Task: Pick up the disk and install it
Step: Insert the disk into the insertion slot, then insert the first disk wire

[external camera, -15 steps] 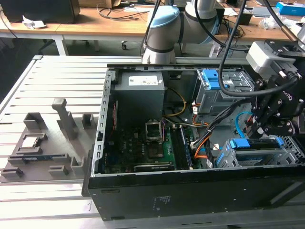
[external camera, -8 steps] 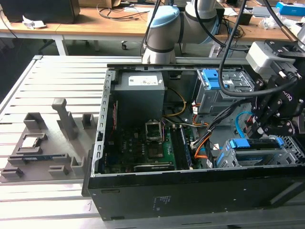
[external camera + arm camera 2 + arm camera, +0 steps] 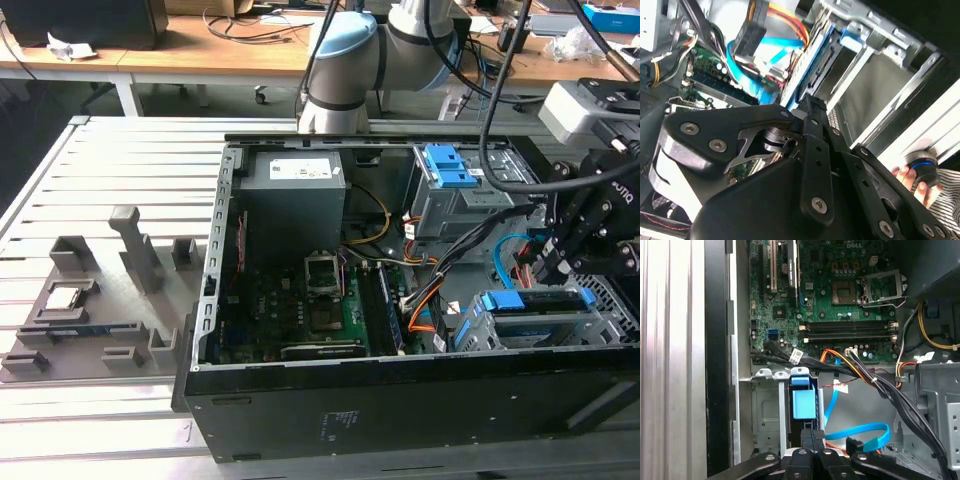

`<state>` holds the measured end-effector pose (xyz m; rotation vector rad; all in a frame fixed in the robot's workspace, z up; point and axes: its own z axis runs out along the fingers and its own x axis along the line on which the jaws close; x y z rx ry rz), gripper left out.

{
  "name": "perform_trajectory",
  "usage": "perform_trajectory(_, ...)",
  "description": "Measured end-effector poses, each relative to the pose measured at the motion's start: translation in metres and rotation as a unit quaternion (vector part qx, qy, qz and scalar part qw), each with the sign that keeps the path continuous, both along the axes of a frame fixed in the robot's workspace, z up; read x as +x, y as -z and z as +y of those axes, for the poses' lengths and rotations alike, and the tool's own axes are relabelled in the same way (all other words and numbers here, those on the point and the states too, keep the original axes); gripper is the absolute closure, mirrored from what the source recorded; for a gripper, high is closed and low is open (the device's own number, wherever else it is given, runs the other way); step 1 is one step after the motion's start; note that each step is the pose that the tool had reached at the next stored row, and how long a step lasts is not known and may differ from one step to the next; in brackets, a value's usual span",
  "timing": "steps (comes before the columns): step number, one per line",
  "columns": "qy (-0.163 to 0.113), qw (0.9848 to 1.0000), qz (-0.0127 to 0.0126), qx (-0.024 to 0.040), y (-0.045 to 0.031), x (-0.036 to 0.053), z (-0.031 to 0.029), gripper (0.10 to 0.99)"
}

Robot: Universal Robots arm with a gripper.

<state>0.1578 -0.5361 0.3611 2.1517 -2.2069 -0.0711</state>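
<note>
The disk [image 3: 548, 298] stands on edge in the grey drive cage [image 3: 600, 322] at the front corner of the open computer case, on the exterior view's right. Its blue frame [image 3: 803, 402] shows edge-on in the first wrist view, and as a blue strip [image 3: 816, 52] in the second wrist view. My gripper [image 3: 552, 264] hangs right over the disk, its fingers [image 3: 807, 436] drawn together on the disk's near edge. The disk's label is hidden.
Blue and orange cables [image 3: 860, 432] lie beside the cage. A second bay with blue tabs [image 3: 450, 165], a large grey box [image 3: 295, 200] and the motherboard [image 3: 300, 310] sit in the case. A grey fixture [image 3: 90, 310] lies outside. A person's hand [image 3: 912, 180] holds a round button.
</note>
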Motion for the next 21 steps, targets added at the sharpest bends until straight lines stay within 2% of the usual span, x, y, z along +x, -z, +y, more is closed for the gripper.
perform_trajectory(3, 0.000, 1.0000, 0.0000, -0.0028, 0.0000, 0.0126, 0.0072, 0.980)
perform_trajectory(8, 0.000, 1.0000, 0.0002, -0.0056, 0.0016, 0.0230, 0.0132, 0.980)
perform_trajectory(21, 0.000, 1.0000, 0.0002, -0.0062, 0.0022, 0.0234, 0.0149, 0.980)
